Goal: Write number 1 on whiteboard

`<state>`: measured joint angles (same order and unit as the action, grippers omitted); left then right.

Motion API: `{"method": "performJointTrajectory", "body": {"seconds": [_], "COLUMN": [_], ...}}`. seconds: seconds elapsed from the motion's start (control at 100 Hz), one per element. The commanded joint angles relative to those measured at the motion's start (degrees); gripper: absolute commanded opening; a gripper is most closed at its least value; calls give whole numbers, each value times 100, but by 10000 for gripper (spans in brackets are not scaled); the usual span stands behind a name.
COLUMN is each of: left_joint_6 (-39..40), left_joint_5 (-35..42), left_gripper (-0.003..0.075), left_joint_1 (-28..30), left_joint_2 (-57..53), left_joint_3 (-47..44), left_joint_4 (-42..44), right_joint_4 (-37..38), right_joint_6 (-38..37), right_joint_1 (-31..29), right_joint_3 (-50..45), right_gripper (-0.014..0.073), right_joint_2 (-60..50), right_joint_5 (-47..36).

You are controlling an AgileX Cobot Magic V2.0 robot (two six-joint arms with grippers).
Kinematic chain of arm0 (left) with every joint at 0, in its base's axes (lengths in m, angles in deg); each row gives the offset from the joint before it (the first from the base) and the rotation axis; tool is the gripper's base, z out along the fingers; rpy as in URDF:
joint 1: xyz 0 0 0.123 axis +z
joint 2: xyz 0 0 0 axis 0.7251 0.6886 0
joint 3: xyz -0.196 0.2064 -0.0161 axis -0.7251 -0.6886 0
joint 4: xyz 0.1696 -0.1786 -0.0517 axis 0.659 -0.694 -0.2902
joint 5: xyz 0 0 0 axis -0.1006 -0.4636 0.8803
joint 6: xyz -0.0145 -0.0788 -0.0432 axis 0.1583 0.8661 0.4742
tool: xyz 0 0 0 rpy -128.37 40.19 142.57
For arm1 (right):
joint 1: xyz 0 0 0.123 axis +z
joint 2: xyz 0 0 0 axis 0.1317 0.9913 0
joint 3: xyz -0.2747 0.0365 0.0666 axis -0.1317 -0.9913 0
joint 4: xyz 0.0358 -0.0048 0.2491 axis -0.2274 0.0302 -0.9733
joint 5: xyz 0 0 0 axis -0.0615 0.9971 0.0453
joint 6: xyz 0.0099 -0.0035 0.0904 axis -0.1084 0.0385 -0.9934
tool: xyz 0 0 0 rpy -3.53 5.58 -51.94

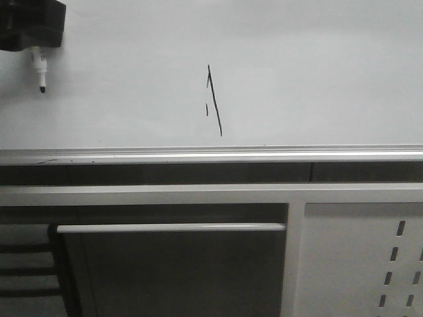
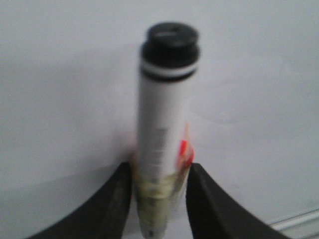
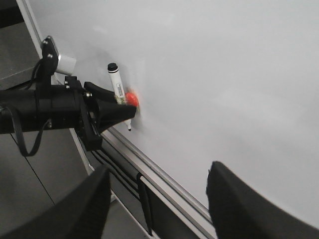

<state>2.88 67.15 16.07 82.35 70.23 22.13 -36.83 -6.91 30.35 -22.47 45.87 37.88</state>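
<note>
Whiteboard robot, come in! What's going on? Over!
Left gripper opening around marker, tip off the whiteboard. Right gripper open, empty. Number 1 drawn mid-board. Nothing in the way.

The whiteboard (image 1: 297, 72) looks smooth, pale and faintly glossy. Along its lower edge runs a brushed silver metal rail (image 1: 211, 156). Below the rail, a white panel (image 1: 357, 264) looks like matt painted metal. The marker (image 2: 162, 134) has a smooth white plastic barrel and black cap end.
</note>
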Motion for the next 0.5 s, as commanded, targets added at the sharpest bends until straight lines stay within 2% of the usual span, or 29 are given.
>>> {"method": "performJointTrajectory", "body": {"seconds": [0.0,0.14,0.29,0.49], "left_joint_6": [75,75,27,-297], "left_joint_5": [716,565,436,-270], "left_gripper": [371,424,424,434], "left_joint_1": [42,42,42,42], "left_joint_2": [-46,-171,-365,-731], "left_joint_3": [208,208,208,189], "left_joint_4": [-93,-186,-186,-186], "right_joint_4": [-204,-204,-204,-195], "right_joint_6": [12,12,12,12], "right_joint_1": [-25,-25,-25,-25], "right_joint_3": [200,200,200,200], "right_gripper": [386,386,386,386], "right_joint_2": [-63,-63,-63,-63], "right_joint_5": [-335,-350,-375,-375]}}
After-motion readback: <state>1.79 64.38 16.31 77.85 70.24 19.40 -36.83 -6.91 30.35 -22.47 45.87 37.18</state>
